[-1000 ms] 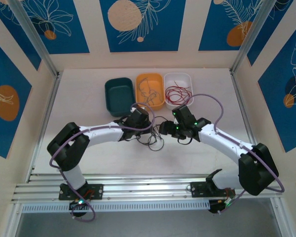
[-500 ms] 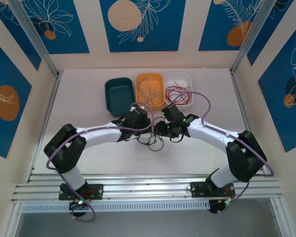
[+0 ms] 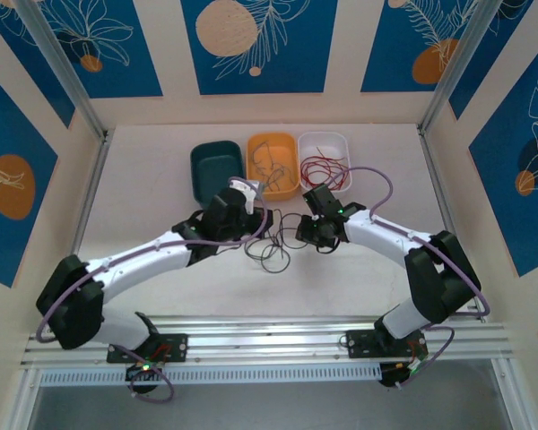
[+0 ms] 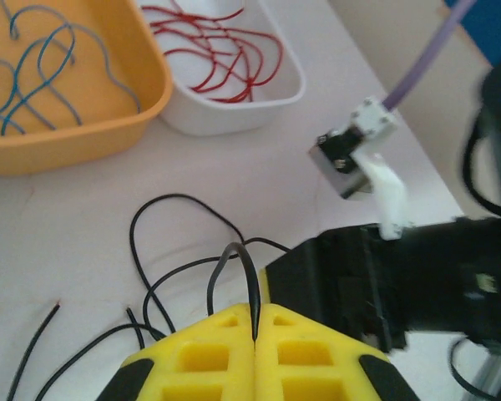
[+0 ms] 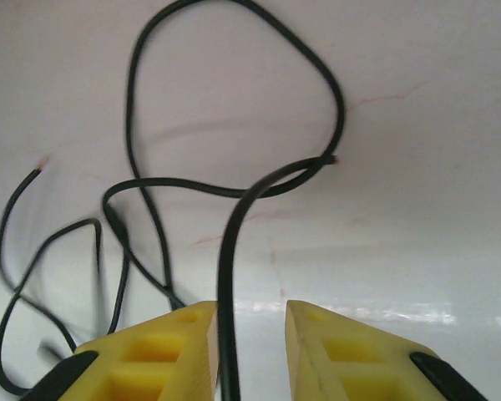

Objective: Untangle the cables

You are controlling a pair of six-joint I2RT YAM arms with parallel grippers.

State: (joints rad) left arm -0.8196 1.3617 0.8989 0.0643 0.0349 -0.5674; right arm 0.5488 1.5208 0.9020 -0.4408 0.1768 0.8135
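**Cables (image 3: 273, 253) gripped on one side, straddled on the other**

The loose black cables lie in a small tangle on the white table (image 3: 152, 206), just in front of three trays and between the two grippers. The left gripper (image 4: 255, 322) is clamped tight. Its yellow fingers are pressed together, and a loop of one black cable stands up out of the seam. More black loops trail away over the table beside it. The right gripper (image 5: 250, 326) stands only narrowly apart. A black cable runs up through the gap close to one finger, with neither finger visibly pressing it. Beyond the fingertips that cable crosses other black loops lying flat on the table.

At the back, the green tray (image 3: 213, 172) sits beside the orange tray (image 3: 291, 184), which holds blue-grey wires (image 4: 42, 67). Next to that is the white tray (image 3: 344, 141), which holds red wires (image 4: 225, 50).

Since a second ago the left arm (image 3: 134, 260) has stretched out. Its elbow has swung down toward the near left corner, and its wrist now sits further left, nearer the green and orange trays. The right arm (image 3: 386, 237) has folded inward, its elbow closer to the table's middle. Its gripper remains just right of the tangle. The left jaws have gone from almost closed to fully closed, and the right jaws have narrowed from wide. The tangle stays on the same patch of table, and the trays have not moved.
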